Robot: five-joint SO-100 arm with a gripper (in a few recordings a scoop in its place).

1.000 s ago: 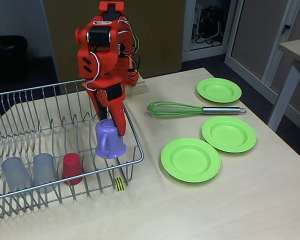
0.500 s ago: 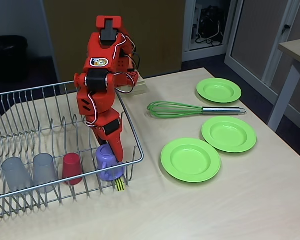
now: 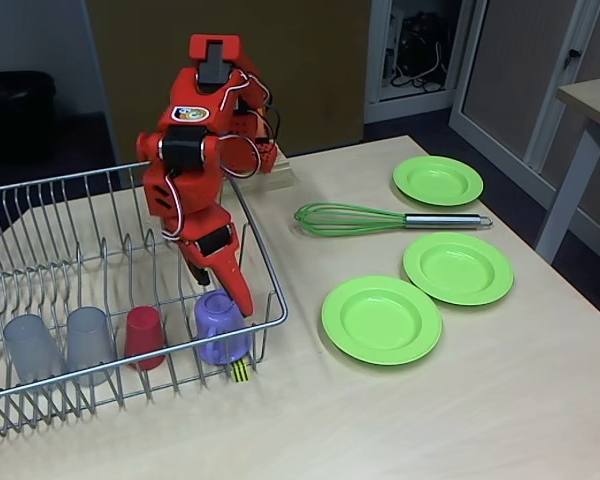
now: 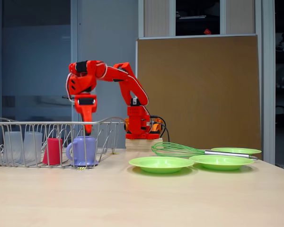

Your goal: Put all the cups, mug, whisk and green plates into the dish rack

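Mug (image 3: pixel 220 328) is sitting upside down in the dish rack (image 3: pixel 270 290), tucked into the front right corner in the angled fixed view, right next to the red cup (image 3: pixel 144 336) and the two grey tumblers (image 3: pixel 60 345) lined up along the front edge. So cups and mug look sorted. The jaws (image 3: pixel 223 292) hang right over the mug, touching or just about touching its upturned base. They're spread, not pinching it.

What's left, as I read it: the whisk (image 3: pixel 380 218) and three green plates (image 3: pixel 381 318), all out on the tabletop to the right of the rack in that same view. The whisk lies nearest the arm's base, its long axis running roughly left-right, with the green wire loops pointing toward the rack and the silver handle pointing toward the right edge. It sits between the far plate and the two nearer ones, just beside them but not on any. So whatever gets grabbed next, the jaws have to lift clear of the rack's right wall and swing right, and for the whisk they'd want to close across that slim handle, not along it.
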